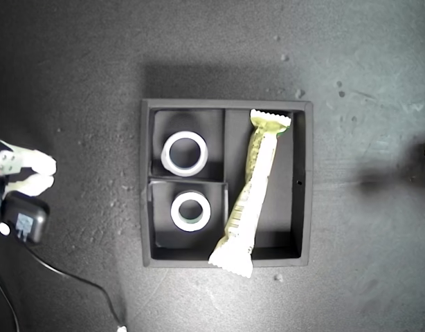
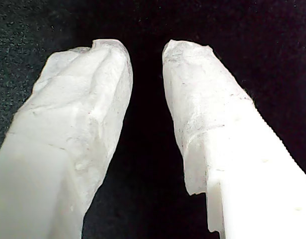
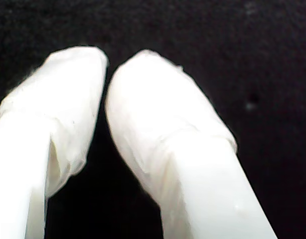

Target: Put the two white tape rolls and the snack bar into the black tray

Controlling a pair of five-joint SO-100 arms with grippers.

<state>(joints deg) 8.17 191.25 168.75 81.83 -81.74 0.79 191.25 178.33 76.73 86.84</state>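
Task looks done: both tape rolls, larger [image 1: 185,153] and smaller [image 1: 191,211], sit in the small compartments of the black tray [image 1: 304,187]. Snack bar [image 1: 253,192] lies in the long one, one end over the wall. My first gripper [image 2: 147,50]: slightly apart, empty. My second gripper [image 3: 107,62]: nearly closed, empty.

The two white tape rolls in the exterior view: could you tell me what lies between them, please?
In the exterior view, only a black divider wall of the black tray lies between the larger tape roll and the smaller tape roll.
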